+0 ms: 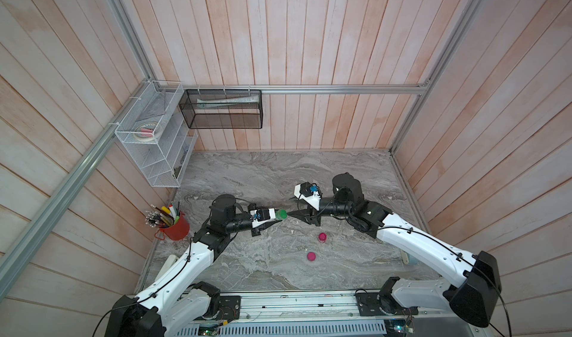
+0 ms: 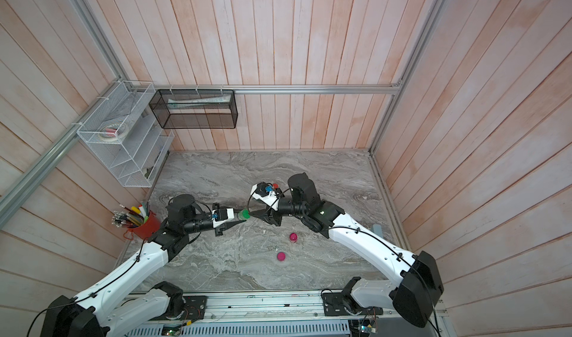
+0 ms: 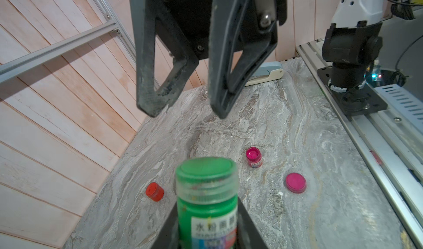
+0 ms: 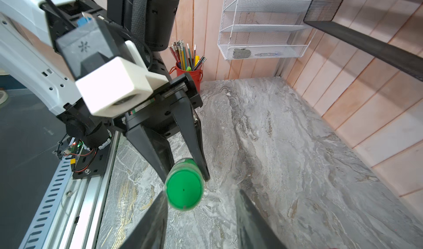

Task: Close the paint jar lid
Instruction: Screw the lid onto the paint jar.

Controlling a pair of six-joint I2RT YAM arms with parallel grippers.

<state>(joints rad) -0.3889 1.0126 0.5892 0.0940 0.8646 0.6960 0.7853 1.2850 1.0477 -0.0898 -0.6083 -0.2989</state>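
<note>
The green paint jar [image 3: 207, 211] is lying horizontally above the marble table [image 3: 297, 126], near its middle. Its green lid [image 4: 184, 189] is sitting on the neck and facing the right gripper [image 3: 185, 111]. The left gripper [image 4: 187, 178] is pinching the jar body between both fingers. The right gripper is closing, still spread wider than the lid and holding nothing. Its tips are sitting just beside the lid; contact cannot be determined.

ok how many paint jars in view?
3: green jar in the left gripper; open pink jar on the table; red jar on the table, further back. Others may be hidden.
</note>
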